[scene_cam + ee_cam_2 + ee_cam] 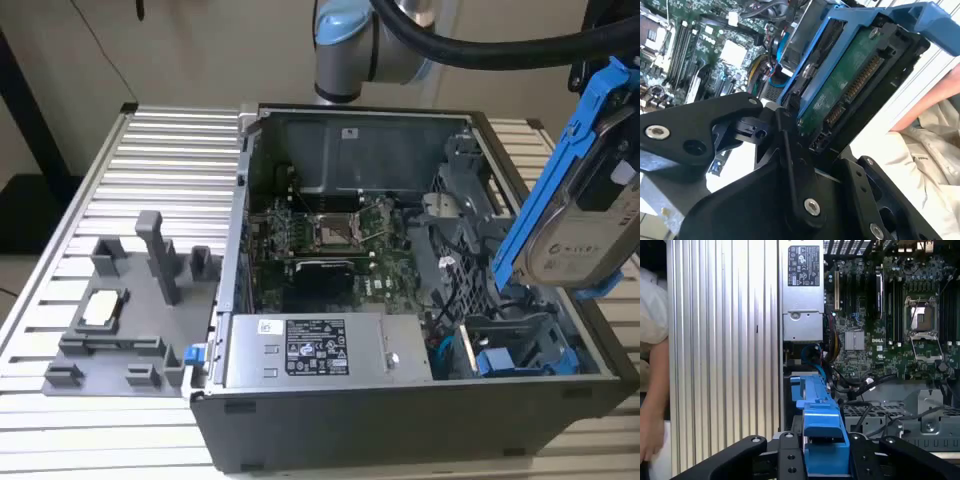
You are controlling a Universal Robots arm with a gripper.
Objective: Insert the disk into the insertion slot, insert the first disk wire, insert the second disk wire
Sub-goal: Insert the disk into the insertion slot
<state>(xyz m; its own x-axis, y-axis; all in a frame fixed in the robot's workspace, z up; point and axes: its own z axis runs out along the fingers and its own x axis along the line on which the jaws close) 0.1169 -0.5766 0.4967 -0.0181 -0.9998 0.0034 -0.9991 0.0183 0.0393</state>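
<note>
The disk (585,215) is hanging tilted in the air at the exterior view's right, above the near right corner of the open case (400,425) and clear of it. Its blue carrier is running up one long side, and in the second wrist view its green underside and connector edge are facing the camera. The gripper (822,452) is closing on it: in the first wrist view the black fingers are pressing the carrier from both sides, with nothing else in their hold.

The slot (515,350) is lying just below the disk, in the case's right front corner, and it is showing only its own blue fittings. Black cables (450,295) are trailing loose beside it, plugged into nothing that can be made out. So by these pictures the disk is lifted and held near its bay, while seating it and both wires are all left to do.

Farther out, the power supply (305,350) and motherboard (330,245) are sitting in the case on the slatted desk (170,170). A person's arm (935,100) is resting near the case.
</note>
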